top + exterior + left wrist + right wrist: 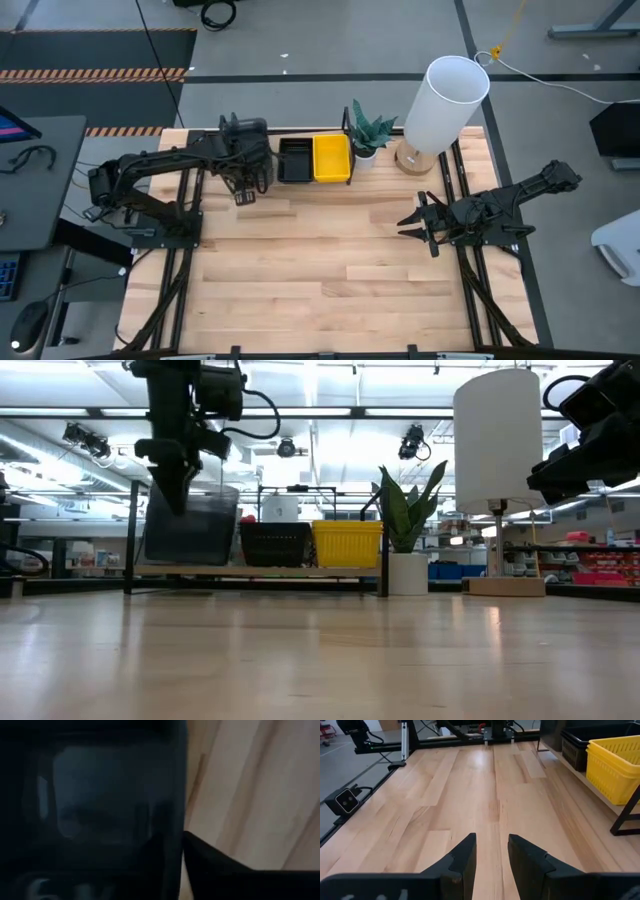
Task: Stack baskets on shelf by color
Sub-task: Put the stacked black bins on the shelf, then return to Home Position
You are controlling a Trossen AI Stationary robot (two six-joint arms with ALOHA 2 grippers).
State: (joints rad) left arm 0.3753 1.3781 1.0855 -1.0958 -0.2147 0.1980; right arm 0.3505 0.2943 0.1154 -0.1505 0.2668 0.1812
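Wood tabletop [330, 270], high view: left gripper [243, 178] at shelf [300, 183] left end.
Low view: it straddles grey basket [190, 525] rim; light, stiff plastic.
Right wrist: right gripper [491, 851] narrowly parted, idle.

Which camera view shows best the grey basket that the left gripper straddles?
The low view: the grey basket rests on the shelf's left end, with the left gripper at its rim. The high view mostly hides it under the arm; the left wrist view shows only a dark blur.
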